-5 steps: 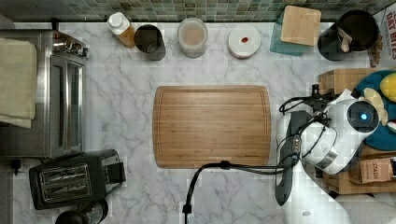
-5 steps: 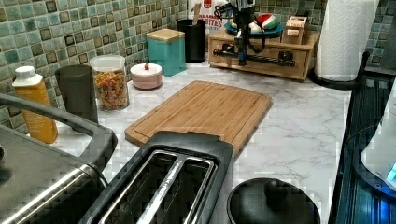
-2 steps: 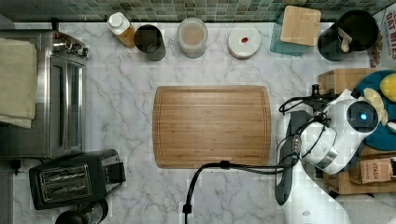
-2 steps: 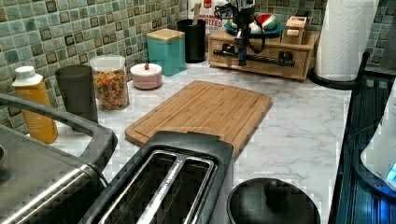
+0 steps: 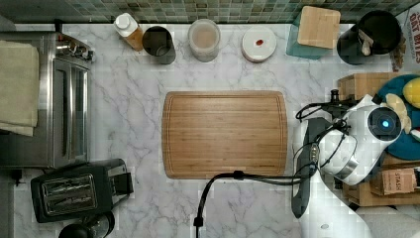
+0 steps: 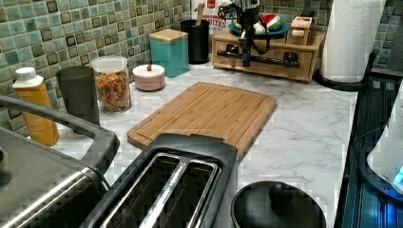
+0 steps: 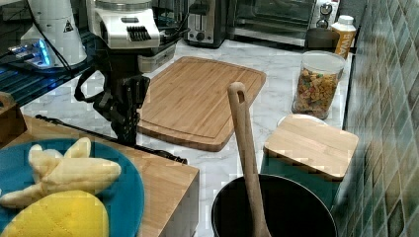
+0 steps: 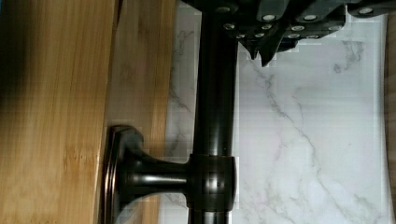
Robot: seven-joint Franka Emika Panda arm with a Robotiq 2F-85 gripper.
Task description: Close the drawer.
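Note:
The drawer (image 6: 306, 59) sits in the wooden box against the tiled wall in the left view, its front about flush with the box. Its slim black bar handle (image 6: 273, 59) runs across the front. In the wrist view the handle (image 8: 215, 116) stands off the drawer's bamboo front (image 8: 56, 116) on a round post. My gripper (image 6: 246, 56) hangs pointing down right at the handle, on its outer side. Its fingertips (image 8: 256, 49) are close together beside the bar, holding nothing. In the right view the gripper (image 7: 126, 132) stands just in front of the bar (image 7: 69, 124).
A large cutting board (image 5: 225, 134) lies mid-counter. Jars, a teal canister (image 5: 317, 29) and a black utensil pot (image 5: 371, 32) line the back wall. A blue plate (image 7: 131, 192) with plush fruit rests on the box. A toaster (image 5: 74, 191), a toaster oven and a paper towel roll (image 6: 354, 38) are nearby.

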